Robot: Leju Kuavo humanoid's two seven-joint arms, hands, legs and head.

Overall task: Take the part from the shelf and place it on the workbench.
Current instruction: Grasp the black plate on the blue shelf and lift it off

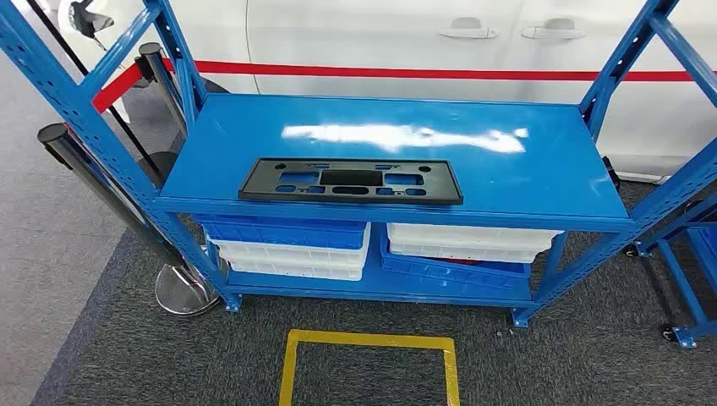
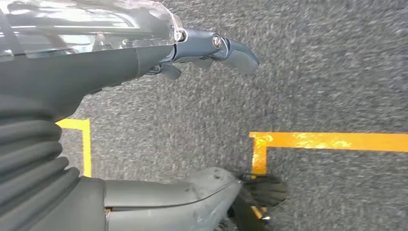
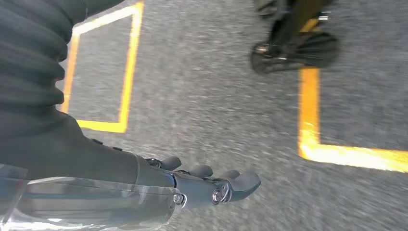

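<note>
fingers (image 2: 231, 50) of the left hand (image 2: 144, 62) and right hand (image 3: 192, 185) hang apart, empty, above the carpet (image 3: 216, 96); the part (image 1: 350, 181) lies ahead on the shelf (image 1: 541, 169), long axis crosswise, neither hand nearer.

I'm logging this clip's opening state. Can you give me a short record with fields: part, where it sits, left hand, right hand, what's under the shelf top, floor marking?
part: black flat panel with cut-outs
location: lying flat on the blue shelf top, near its front edge, left of centre
left hand: hanging over grey carpet, holding nothing
right hand: hanging over grey carpet, holding nothing
lower level: stacked blue and white bins
floor marking: yellow square on the carpet in front of the shelf
task state: part not yet picked up
</note>
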